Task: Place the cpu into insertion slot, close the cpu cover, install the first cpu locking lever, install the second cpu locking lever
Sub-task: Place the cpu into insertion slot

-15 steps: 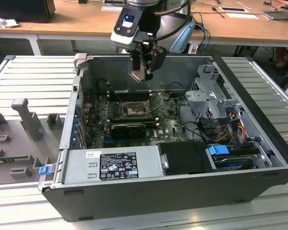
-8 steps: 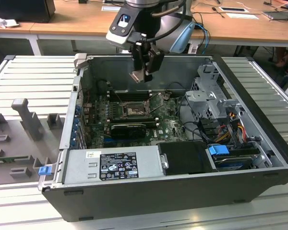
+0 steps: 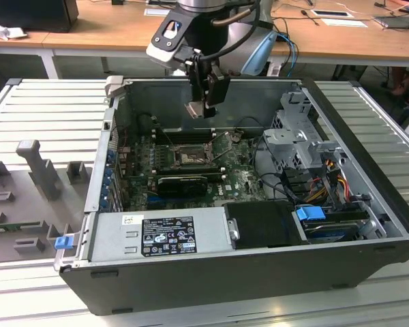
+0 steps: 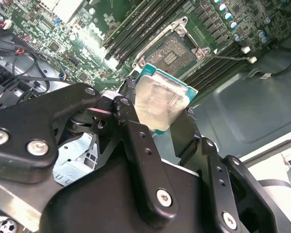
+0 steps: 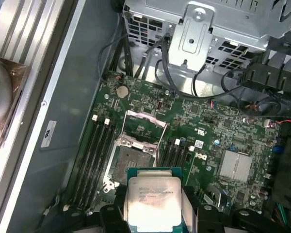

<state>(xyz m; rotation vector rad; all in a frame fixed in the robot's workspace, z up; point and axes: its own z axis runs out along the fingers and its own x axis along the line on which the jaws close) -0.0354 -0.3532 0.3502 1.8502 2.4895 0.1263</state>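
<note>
**Holding the cpu above the open socket**

The gripper (image 3: 199,109) hangs inside an open computer case (image 3: 225,283). Its two black fingers (image 4: 136,138) are clamped on opposite edges of the cpu (image 4: 160,99). The chip sits flat between the fingertips, and its pale silver face with a green rim shows in both wrist views. Beyond the fingertips, on the green motherboard (image 5: 208,116), lies the insertion slot (image 5: 132,162), bare and well apart from the chip. The cpu cover (image 5: 144,118) stands swung open at the slot's edge farther from the fingers. Long black memory slots (image 5: 99,155) run along either side of the slot.
</note>
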